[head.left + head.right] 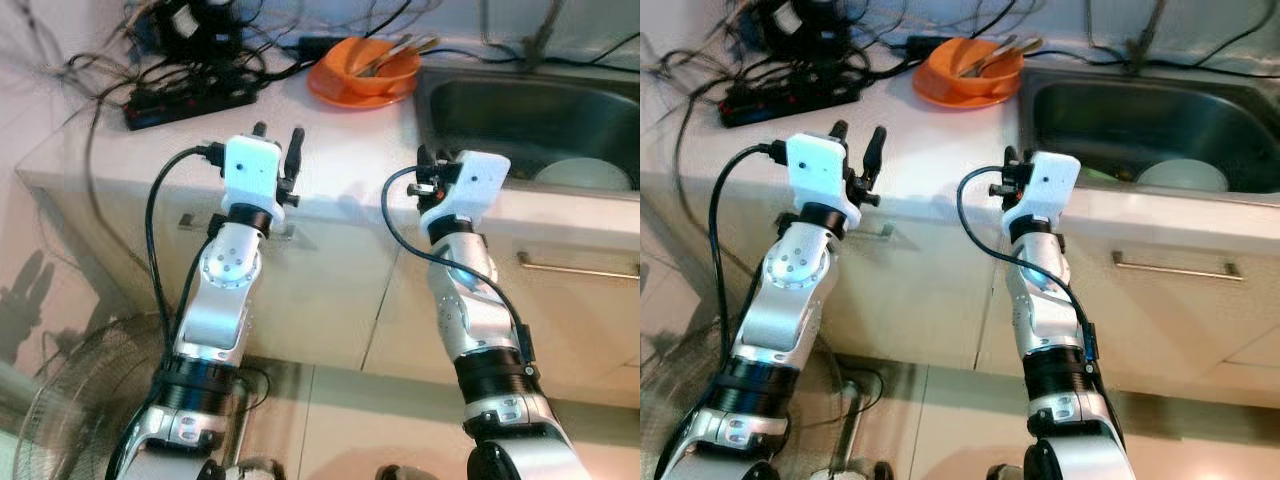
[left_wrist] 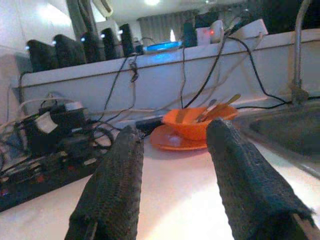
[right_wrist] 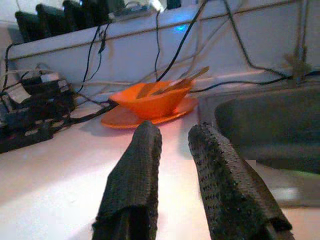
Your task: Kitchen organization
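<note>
Orange bowl (image 1: 375, 66) with utensils sat on its plate (image 1: 345, 92) just beside the sink (image 1: 520, 110). Left gripper (image 1: 278, 140) gaped wide and right gripper (image 3: 172, 150) stood narrowly parted, both empty, short of it. Approaching the rim level seemed wisest.

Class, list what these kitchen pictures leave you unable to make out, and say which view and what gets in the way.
- Utensils in the orange bowl: eye views, too small to identify.
- White dish in the sink: left eye view, cut off by sink rim.
- Right hand: eye views, fingers hidden behind its white wrist housing.
- Items along the back ledge: left wrist view, blurred and dark.
</note>
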Controlling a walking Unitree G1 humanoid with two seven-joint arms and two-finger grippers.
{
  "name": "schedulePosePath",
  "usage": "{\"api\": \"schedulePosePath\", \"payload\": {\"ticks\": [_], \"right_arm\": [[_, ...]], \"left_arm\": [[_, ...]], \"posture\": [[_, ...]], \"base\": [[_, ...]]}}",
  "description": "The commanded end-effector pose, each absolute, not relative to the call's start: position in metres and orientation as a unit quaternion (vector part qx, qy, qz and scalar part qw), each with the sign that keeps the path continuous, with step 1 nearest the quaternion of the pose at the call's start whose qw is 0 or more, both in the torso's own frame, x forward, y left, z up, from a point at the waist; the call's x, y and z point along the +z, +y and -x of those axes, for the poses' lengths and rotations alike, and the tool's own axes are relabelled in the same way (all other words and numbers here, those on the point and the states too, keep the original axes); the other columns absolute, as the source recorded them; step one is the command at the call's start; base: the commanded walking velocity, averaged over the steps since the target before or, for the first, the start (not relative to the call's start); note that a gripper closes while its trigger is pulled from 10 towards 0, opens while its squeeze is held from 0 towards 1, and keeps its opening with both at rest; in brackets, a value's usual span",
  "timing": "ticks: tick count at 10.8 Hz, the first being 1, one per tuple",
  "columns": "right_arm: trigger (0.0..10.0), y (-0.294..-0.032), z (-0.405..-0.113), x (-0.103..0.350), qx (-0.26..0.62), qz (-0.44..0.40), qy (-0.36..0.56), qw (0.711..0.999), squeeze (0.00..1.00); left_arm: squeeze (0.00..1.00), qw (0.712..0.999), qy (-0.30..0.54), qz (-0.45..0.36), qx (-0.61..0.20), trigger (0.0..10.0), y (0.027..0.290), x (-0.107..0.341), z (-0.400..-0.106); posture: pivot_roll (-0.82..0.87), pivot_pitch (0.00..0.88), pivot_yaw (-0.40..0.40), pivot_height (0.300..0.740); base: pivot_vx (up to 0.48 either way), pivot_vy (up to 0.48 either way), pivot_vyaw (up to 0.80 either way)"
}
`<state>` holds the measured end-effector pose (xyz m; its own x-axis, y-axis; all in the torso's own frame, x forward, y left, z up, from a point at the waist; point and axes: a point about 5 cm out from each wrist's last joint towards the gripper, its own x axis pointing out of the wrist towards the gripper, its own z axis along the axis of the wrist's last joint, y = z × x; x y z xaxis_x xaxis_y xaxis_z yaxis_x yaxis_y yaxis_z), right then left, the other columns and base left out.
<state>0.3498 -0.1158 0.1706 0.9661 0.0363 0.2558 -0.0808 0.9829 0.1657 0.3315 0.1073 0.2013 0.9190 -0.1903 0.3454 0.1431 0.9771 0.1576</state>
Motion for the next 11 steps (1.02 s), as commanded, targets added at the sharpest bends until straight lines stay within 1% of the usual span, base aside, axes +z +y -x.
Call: {"api": "schedulePosePath", "payload": {"ticks": [1,8,10,11], "right_arm": [[10.0,-0.1198,-0.3514,0.1733,0.026,-0.09,-0.131,0.987,0.0],[10.0,-0.1194,-0.3506,0.1756,0.029,-0.07,-0.141,0.987,0.0],[10.0,-0.1153,-0.3495,0.1777,0.042,-0.057,-0.151,0.986,0.0],[10.0,-0.1154,-0.3497,0.1775,0.042,-0.067,-0.149,0.986,0.0]], "left_arm": [[0.0,0.977,-0.183,-0.064,-0.091,10.0,0.1033,0.2029,-0.3318],[0.0,0.976,-0.19,-0.063,-0.084,10.0,0.1047,0.2061,-0.3316],[0.0,0.975,-0.194,-0.063,-0.084,10.0,0.1047,0.2083,-0.3312],[0.0,0.975,-0.196,-0.063,-0.083,10.0,0.1047,0.2095,-0.3313]], "posture": [[0.05,0.07,0.016,0.74],[0.05,0.076,0.015,0.74],[0.05,0.076,0.015,0.74],[0.05,0.075,0.014,0.74]], "base": [[0.36,0.0,-0.67],[0.361,0.0,0.0],[0.36,0.0,0.54],[0.36,0.0,0.0]]}}
